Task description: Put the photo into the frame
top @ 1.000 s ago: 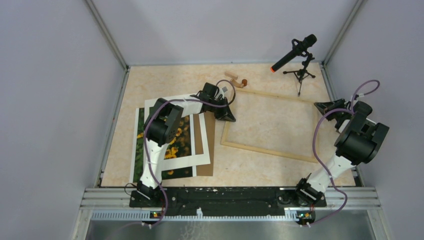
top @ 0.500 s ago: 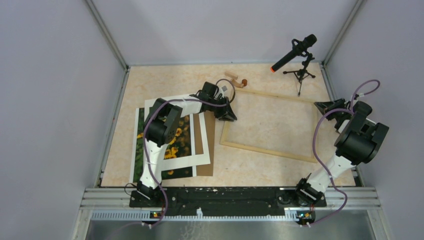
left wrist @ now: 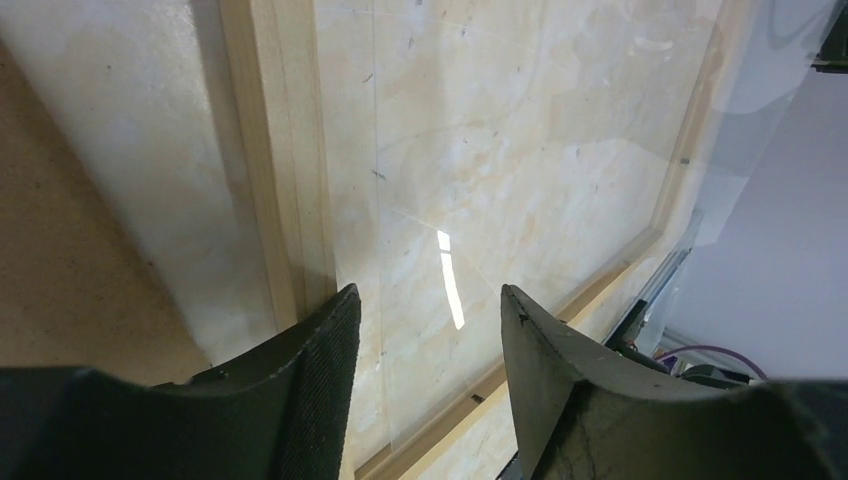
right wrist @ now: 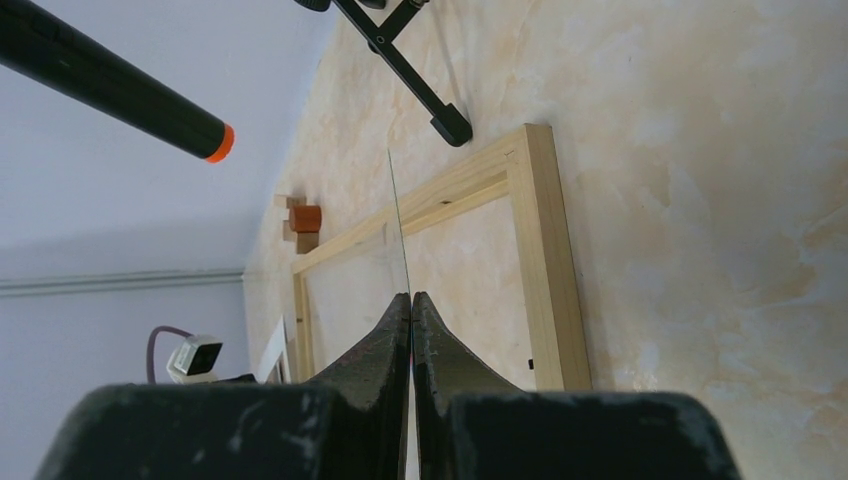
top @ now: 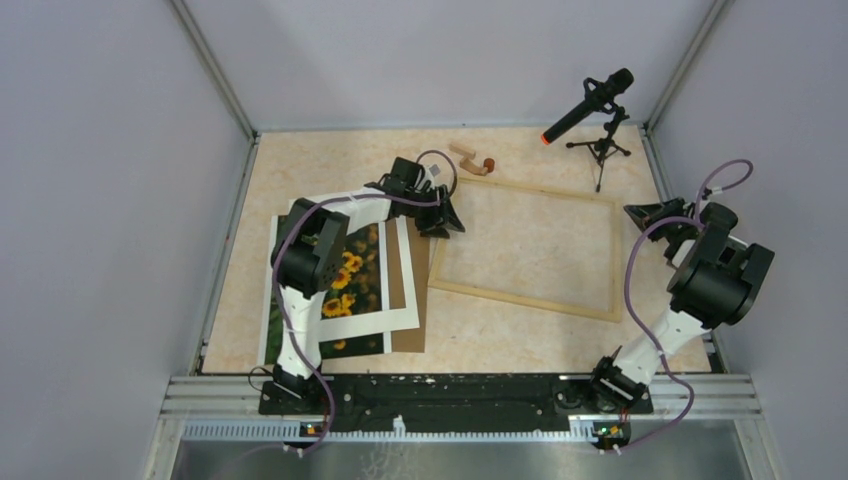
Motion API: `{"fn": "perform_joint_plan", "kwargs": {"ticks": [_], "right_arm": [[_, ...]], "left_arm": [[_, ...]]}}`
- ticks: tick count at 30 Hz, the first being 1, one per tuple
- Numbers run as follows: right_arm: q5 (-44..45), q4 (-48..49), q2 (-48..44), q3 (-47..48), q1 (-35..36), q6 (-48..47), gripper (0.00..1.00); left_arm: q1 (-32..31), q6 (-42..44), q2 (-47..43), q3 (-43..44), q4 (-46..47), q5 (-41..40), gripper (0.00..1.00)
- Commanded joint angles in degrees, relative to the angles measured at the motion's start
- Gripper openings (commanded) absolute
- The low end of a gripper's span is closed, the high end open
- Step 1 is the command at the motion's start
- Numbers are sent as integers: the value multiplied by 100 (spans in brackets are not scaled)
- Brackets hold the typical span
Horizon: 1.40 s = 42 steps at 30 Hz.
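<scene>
Open on the left: left claw [top: 441, 216] with both fingers [left wrist: 310, 380] spread above the left rail of the frame [top: 522, 303], gripping nothing. Closed on the right: right claw [right wrist: 411, 298] pinched on the thin edge of a clear sheet [left wrist: 500, 150], which stretches across the frame's opening. Flat on the table [top: 330, 165], middle to right: the frame, of pale wood. At the left, outside the frame: the photo [top: 352, 282] of sunflowers, partly covered by a white mat [top: 385, 322], with a brown board [top: 408, 290] in the same stack. Near the frame's far rail: small wooden blocks [top: 468, 158]. Further right, at the far edge: a microphone [top: 590, 103] on a tripod.
</scene>
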Motion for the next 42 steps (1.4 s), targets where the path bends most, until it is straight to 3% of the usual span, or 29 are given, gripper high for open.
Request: {"fn": "perform_joint_plan", "kwargs": {"ticks": [1, 10, 18, 25, 32, 33, 38, 42], "right_arm": [[37, 371, 108, -16, 80, -54, 0], [0, 155, 263, 101, 107, -215, 0], [-39, 1, 431, 242, 150, -332, 0], [-53, -24, 744, 395, 458, -340, 0], [-47, -197, 792, 545, 557, -390, 0], [-45, -291, 776, 577, 557, -421, 4], [-56, -691, 508, 537, 570, -531, 47], [159, -1249, 256, 588, 669, -786, 57]], "left_arm": [[38, 136, -477, -127, 79, 209, 60], [219, 671, -827, -229, -138, -740, 67], [310, 563, 122, 186, -333, -244, 58], [310, 486, 251, -56, -13, 161, 48], [302, 413, 234, -175, 150, 484, 46], [302, 415, 235, -161, 135, 489, 46], [310, 452, 227, -107, 70, 525, 45], [311, 394, 228, -104, 96, 604, 45]]}}
